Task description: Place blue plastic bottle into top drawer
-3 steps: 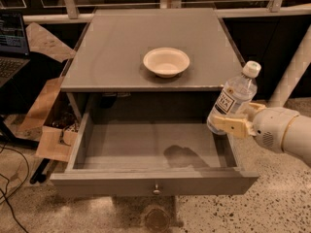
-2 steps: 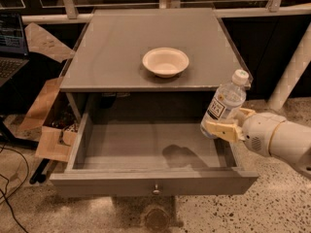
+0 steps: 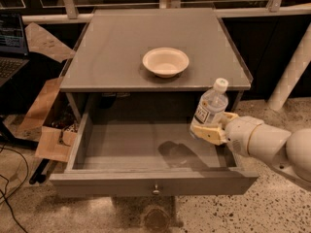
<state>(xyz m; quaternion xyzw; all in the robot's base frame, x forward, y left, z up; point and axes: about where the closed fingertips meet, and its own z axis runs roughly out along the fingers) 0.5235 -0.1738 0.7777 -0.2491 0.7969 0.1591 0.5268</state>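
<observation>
The claw, gripping the small clear bluish plastic bottle with the white cap, is carrying it left and down, over the right side of the open grey wooden drawer, almost ready to let go.

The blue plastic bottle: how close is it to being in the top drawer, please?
Done: top drawer open, gripper shut on the blue plastic bottle. In hand: bottle held over the drawer's right side. Left: lower and release it.
</observation>
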